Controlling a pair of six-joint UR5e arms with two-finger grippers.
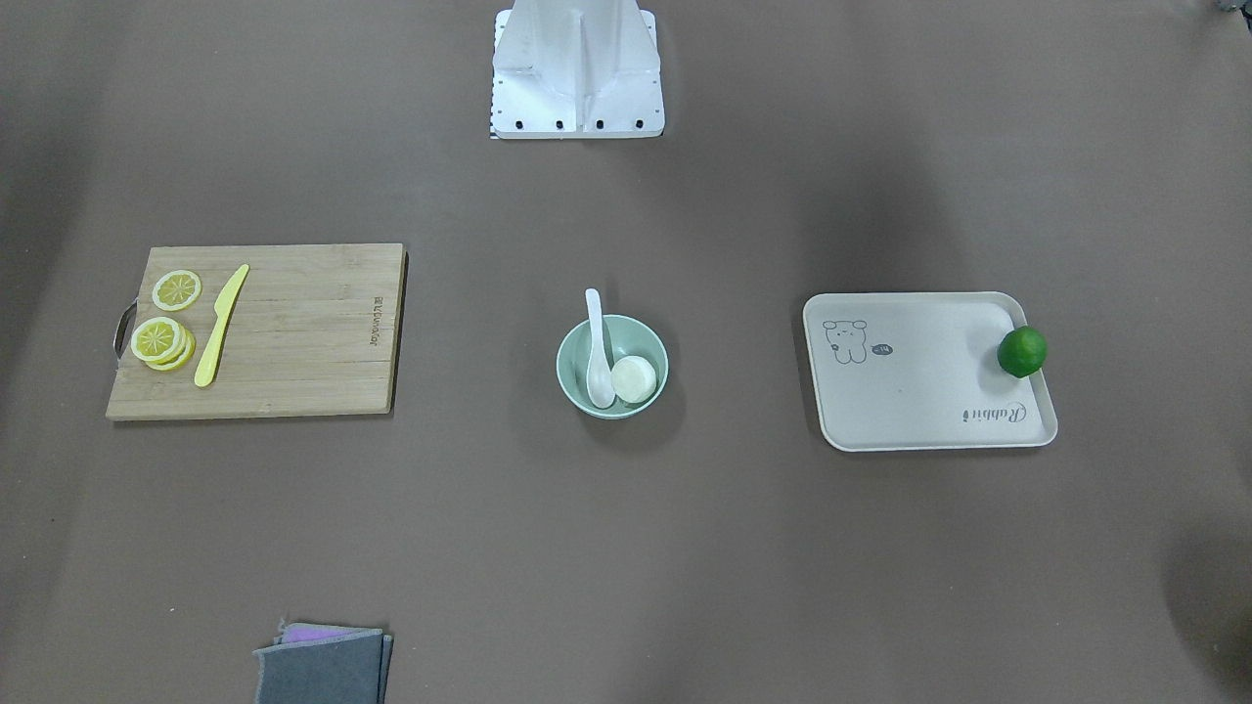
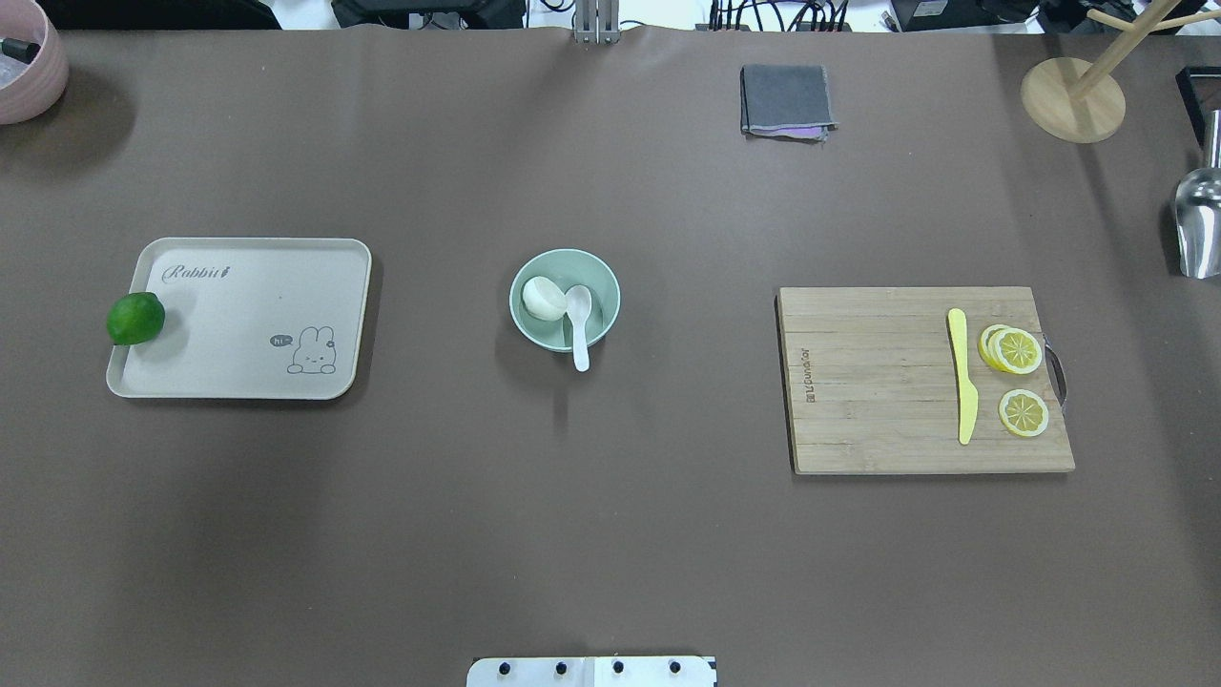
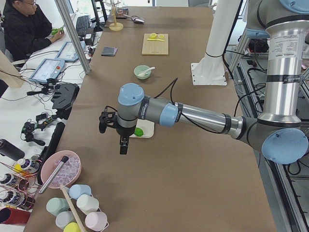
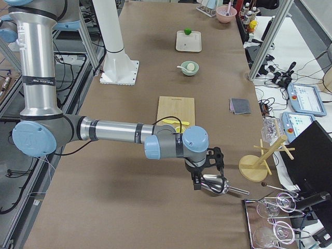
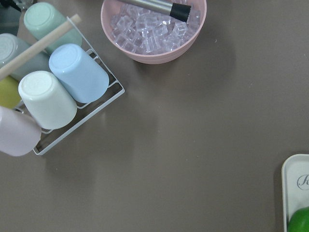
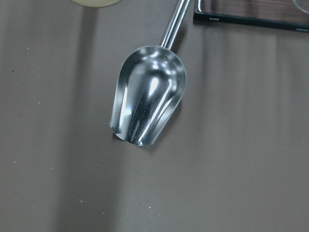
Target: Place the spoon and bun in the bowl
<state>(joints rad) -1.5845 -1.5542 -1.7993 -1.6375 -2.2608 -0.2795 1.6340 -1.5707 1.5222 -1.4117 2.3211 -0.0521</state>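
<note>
The pale mint-green bowl (image 1: 638, 338) (image 2: 574, 268) stands in the middle of the table. The white bun (image 1: 634, 378) (image 2: 542, 298) lies inside it. The white spoon (image 1: 595, 337) (image 2: 579, 315) rests with its scoop in the bowl and its handle over the rim toward the robot. Neither gripper shows in the overhead or front views. My left gripper (image 3: 123, 144) hangs over the table's left end, far from the bowl (image 3: 142, 72). My right gripper (image 4: 197, 184) hangs over the right end beside a metal scoop. Both are wide open.
A beige tray (image 2: 248, 315) with a green lime (image 2: 135, 318) on its edge lies left. A wooden cutting board (image 2: 878, 382) with lemon slices (image 2: 1016, 351) and a yellow knife (image 2: 963, 374) lies right. A folded cloth (image 2: 784, 100), metal scoop (image 6: 147, 104), ice bowl (image 5: 154, 29) and cup rack (image 5: 53, 87) stand around.
</note>
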